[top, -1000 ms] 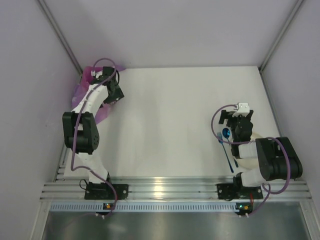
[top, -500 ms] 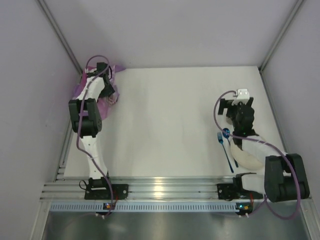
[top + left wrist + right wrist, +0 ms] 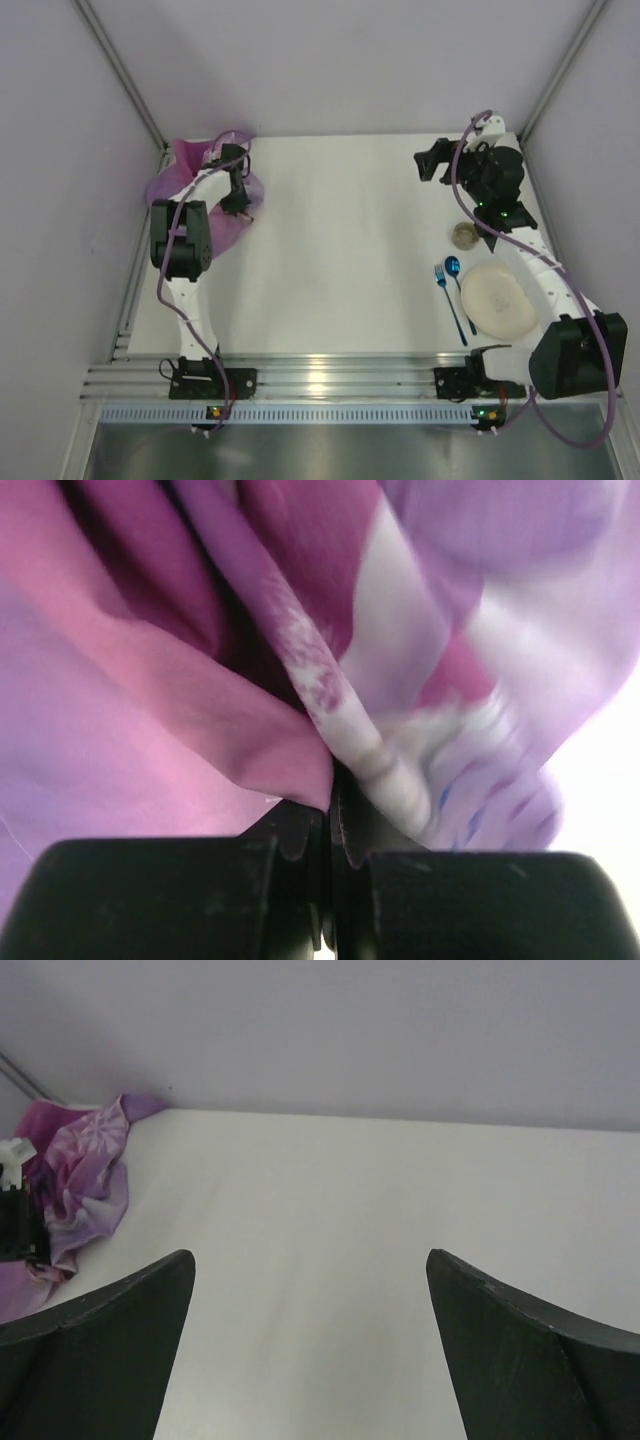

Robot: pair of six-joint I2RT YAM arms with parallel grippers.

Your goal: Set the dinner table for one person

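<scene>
The white dinner table [image 3: 340, 240] fills the top view. A crumpled purple printed placemat [image 3: 185, 190] lies bunched in its far left corner. My left gripper [image 3: 238, 197] sits at the mat's right edge. In the left wrist view its jaws [image 3: 330, 792] are pressed together on a fold of the purple cloth [image 3: 300, 680]. My right gripper [image 3: 424, 166] hangs at the far right, pointing left, open with nothing between its fingers [image 3: 140, 1310]. The right wrist view shows bare table [image 3: 330, 1220] and the placemat [image 3: 80, 1175] far off at the left.
A cream plate [image 3: 497, 299] lies near the right front, with a blue fork [image 3: 449, 300] and blue spoon [image 3: 455, 270] to its left. A small round cup [image 3: 465, 234] stands behind the plate. Grey walls enclose the table on three sides.
My left gripper went from open to shut on the placemat's edge. The right arm swung from the near right to the far right, uncovering the plate and cup.
</scene>
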